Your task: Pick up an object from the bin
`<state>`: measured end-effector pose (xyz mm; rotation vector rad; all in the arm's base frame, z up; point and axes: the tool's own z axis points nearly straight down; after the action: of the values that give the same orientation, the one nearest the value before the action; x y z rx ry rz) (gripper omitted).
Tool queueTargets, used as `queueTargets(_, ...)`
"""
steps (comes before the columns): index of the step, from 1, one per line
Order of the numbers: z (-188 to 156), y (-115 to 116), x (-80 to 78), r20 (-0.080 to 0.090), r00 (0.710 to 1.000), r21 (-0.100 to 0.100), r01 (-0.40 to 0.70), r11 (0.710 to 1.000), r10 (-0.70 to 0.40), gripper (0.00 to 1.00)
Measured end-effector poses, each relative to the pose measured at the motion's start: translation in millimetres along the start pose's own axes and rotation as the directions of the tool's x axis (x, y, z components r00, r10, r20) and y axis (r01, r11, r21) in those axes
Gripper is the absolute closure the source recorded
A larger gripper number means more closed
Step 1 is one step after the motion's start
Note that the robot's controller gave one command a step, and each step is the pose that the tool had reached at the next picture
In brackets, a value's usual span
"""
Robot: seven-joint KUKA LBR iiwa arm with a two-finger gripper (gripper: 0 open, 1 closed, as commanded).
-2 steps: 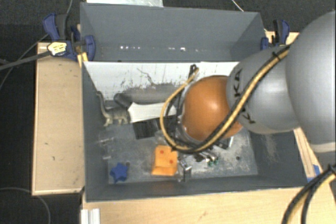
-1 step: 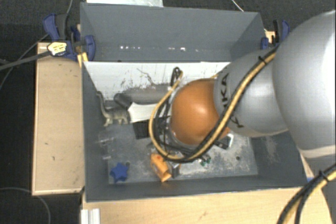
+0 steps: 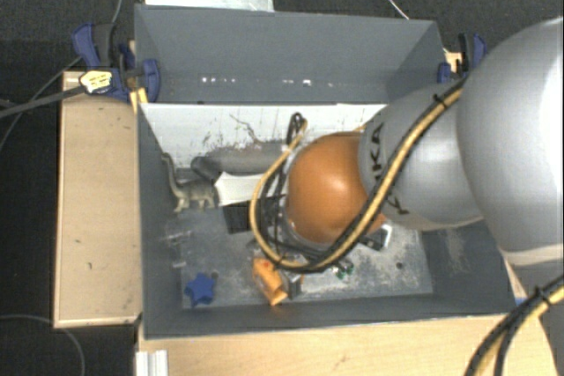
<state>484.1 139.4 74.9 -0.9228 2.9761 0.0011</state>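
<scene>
The claw sits low in the bin just beside a small orange piece near the front wall, and whether it is open or grips anything I cannot tell, so best centre squarely over that piece before closing

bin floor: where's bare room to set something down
Bare floor lies at the front right beside the arm, and a smaller patch between the blue piece and the orange piece. Crowded under the orange wrist cover and around the grey toy animal.
</scene>
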Motion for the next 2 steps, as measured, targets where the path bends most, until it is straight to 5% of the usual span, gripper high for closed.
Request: queueTargets(2, 0.0, 0.0, 0.0, 0.0, 1.0, 0.0, -0.006, 1.0, 0.006, 1.0)
